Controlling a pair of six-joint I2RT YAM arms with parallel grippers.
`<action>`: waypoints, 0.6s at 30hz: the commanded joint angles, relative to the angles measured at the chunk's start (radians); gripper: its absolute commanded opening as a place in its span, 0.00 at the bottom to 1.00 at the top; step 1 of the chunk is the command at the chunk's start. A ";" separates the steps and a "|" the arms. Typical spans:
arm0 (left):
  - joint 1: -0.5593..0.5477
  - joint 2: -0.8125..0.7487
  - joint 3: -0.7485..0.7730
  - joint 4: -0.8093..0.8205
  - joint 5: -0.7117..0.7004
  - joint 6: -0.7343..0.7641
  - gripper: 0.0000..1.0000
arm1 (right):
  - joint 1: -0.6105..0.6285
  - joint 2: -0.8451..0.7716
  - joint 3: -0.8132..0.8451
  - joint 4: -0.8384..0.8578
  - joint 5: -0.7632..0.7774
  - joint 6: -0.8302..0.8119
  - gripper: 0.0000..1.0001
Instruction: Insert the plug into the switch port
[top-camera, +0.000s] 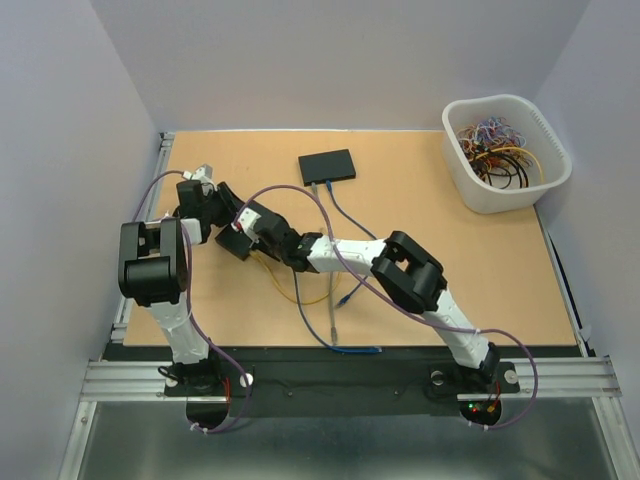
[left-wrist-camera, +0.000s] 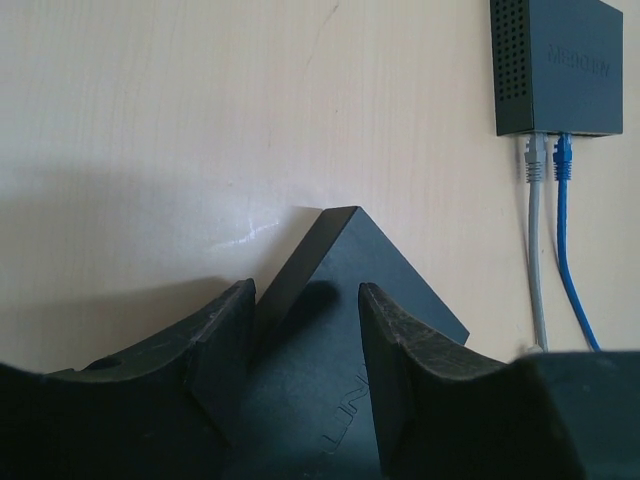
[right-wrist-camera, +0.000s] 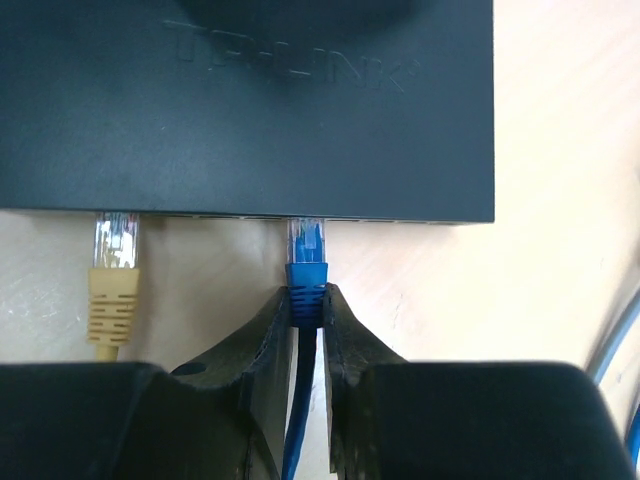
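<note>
Two grips matter here. My right fingers (right-wrist-camera: 306, 310) are pinched shut on the blue plug (right-wrist-camera: 307, 262), whose clear tip sits at the switch (right-wrist-camera: 250, 100) port, seemingly not yet fully seated. My left fingers (left-wrist-camera: 305, 345) straddle the switch's corner, steadying it, though I can't tell if they clamp it. A yellow plug (right-wrist-camera: 113, 275) sits left. Next, I judge, a straight push until it latches.

Two switches (top-camera: 326, 166) (right-wrist-camera: 250, 100), four cables, one bin (top-camera: 505, 152) of wires.
</note>
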 joint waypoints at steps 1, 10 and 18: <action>-0.011 0.020 0.003 -0.098 0.141 -0.012 0.55 | -0.015 0.013 -0.014 0.146 -0.206 -0.130 0.00; -0.009 0.012 -0.010 -0.082 0.147 -0.010 0.55 | -0.060 0.154 0.174 0.145 -0.261 -0.160 0.01; -0.008 0.008 -0.021 -0.072 0.156 0.007 0.55 | -0.066 0.289 0.427 0.083 -0.446 -0.151 0.18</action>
